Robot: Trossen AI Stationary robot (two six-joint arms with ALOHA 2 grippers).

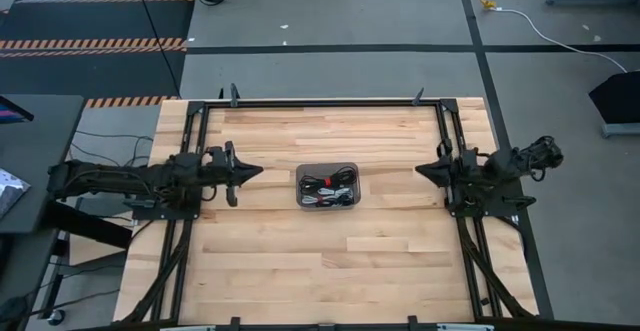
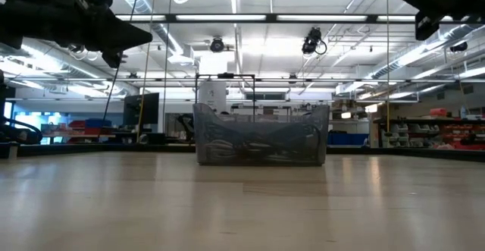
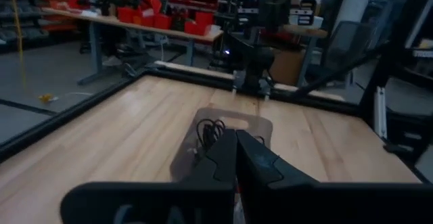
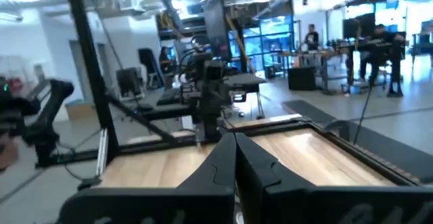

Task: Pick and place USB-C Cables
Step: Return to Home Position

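From the high view, the USB-C cables (image 1: 328, 187) lie bundled in a small translucent bin (image 1: 300, 171) at the middle of the wooden table (image 1: 300, 271). Black and white coils lie mostly along the bin's long axis, which runs from one arm toward the other, and a red band (image 1: 326, 181) shows among them. The left gripper (image 1: 257, 171) and the right gripper (image 1: 419, 168) sit well apart from the bin on either side. Both point inward at it, fingers together and holding nothing.

In the low view, the bin (image 2: 261, 133) stands upright with the cables (image 2: 258, 146) heaped low inside. Both arms hang above the table.

In the left wrist view, the closed left gripper (image 3: 236, 158) points at the bin (image 3: 260, 125), where a black cable loop (image 3: 212, 130) rises.

In the right wrist view, the closed right gripper (image 4: 235, 158) faces the far arm. The cables are hidden.
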